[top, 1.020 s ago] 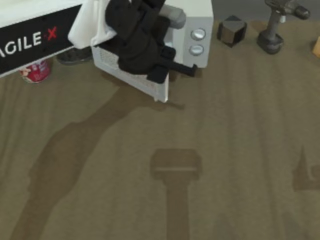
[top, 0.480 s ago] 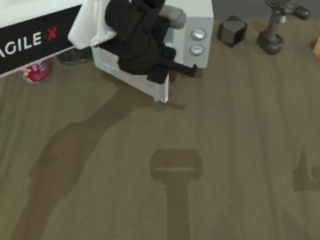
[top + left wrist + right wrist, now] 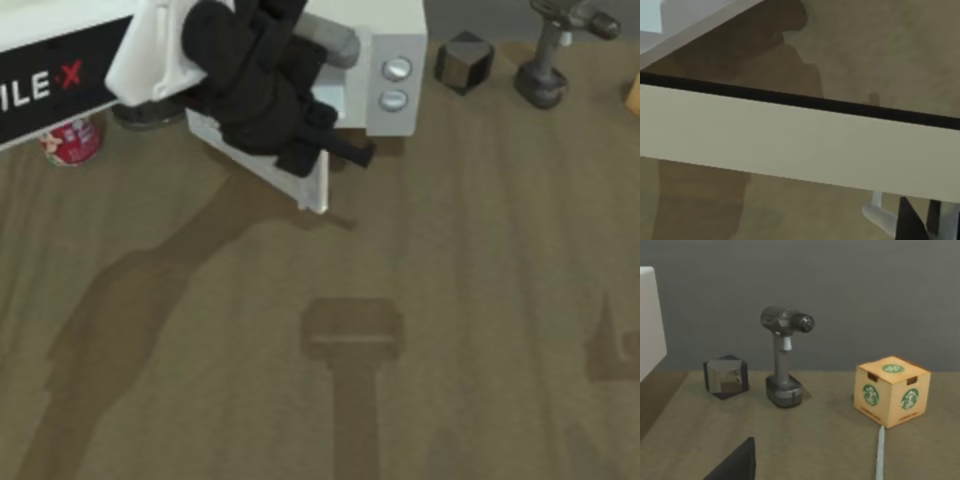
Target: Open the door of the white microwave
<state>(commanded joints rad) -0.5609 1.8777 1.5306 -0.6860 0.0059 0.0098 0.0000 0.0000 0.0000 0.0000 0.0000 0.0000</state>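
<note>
The white microwave point(image 3: 395, 40) stands at the table's far edge, its two silver knobs point(image 3: 397, 68) facing the table. Its door point(image 3: 268, 168) is swung out at an angle, hinged on the left, with the free edge point(image 3: 318, 188) over the table. My left gripper point(image 3: 345, 150) hangs over that edge, shut on the door's pale handle point(image 3: 876, 216). In the left wrist view the door's top edge point(image 3: 800, 135) crosses as a cream band, and the dark fingers point(image 3: 910, 222) sit at the handle. My right gripper point(image 3: 807, 470) is parked, open and holding nothing, out of the top view.
Right of the microwave stand a dark cube point(image 3: 463, 62) and a grey drill point(image 3: 545, 55), then an orange box point(image 3: 891, 390). A red can point(image 3: 72, 140) and a dark round object point(image 3: 148, 112) sit left of the door, partly under my left arm.
The door has swung farther open, its free edge moving left. My left arm has shifted left with it, still holding the handle.
</note>
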